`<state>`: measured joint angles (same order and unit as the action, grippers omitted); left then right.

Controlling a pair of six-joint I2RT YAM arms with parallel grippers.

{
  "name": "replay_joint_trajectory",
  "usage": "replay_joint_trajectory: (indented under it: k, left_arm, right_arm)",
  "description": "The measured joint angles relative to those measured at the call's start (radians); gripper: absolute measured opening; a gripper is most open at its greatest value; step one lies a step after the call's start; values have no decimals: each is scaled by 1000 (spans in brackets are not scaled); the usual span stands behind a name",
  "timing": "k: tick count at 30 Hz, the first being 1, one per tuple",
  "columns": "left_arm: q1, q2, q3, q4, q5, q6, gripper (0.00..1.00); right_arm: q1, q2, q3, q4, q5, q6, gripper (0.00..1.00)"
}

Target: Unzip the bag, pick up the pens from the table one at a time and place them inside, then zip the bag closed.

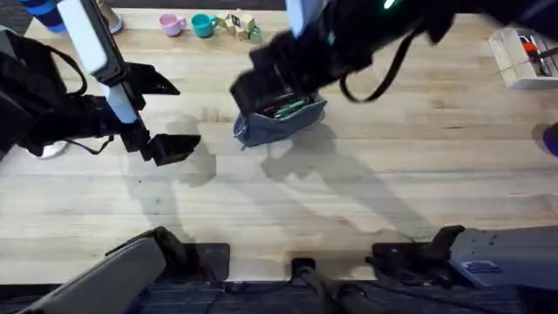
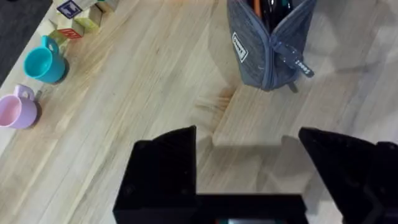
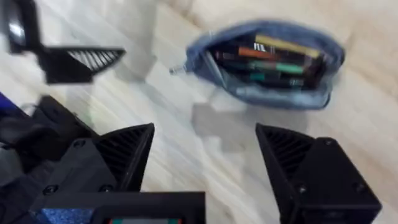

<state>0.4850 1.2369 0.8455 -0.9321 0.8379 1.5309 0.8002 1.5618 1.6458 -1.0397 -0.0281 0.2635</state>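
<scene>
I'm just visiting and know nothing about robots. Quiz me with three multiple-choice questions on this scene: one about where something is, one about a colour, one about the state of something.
1. Where do the small pink cup and teal cup stand?
A. Inside the bag
B. Side by side near the table's far edge
C. Between the left gripper's fingers

2. What colour is the bag?
A. Grey-blue
B. Bright yellow
C. White

3. What state is the bag's zipper in?
A. Zipped fully closed
B. Open, with pens showing inside
C. Torn off and lying on the table

Answers:
1 B: the overhead view shows both cups together at the far edge.
2 A: its fabric reads grey-blue in every view.
3 B: the right wrist view looks into the open mouth, with pens lying inside.
</scene>
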Motion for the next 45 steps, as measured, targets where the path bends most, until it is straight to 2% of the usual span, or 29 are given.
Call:
replay_joint_trajectory:
  k: [6,11,26,45]
  left_arm:
    - [0,0,0,-13,-7,0,993]
    - [0,0,0,-15,-15,0,993]
    - [0,0,0,-20,-19,0,993]
    - [0,0,0,-21,-23,1,993]
  right_arm:
    - [27,0,-118,6,27,25,996]
    - [48,0,-123,78,36,29,998]
    - [64,0,-123,131,28,88,997]
    - [64,18,-125,153,28,477,997]
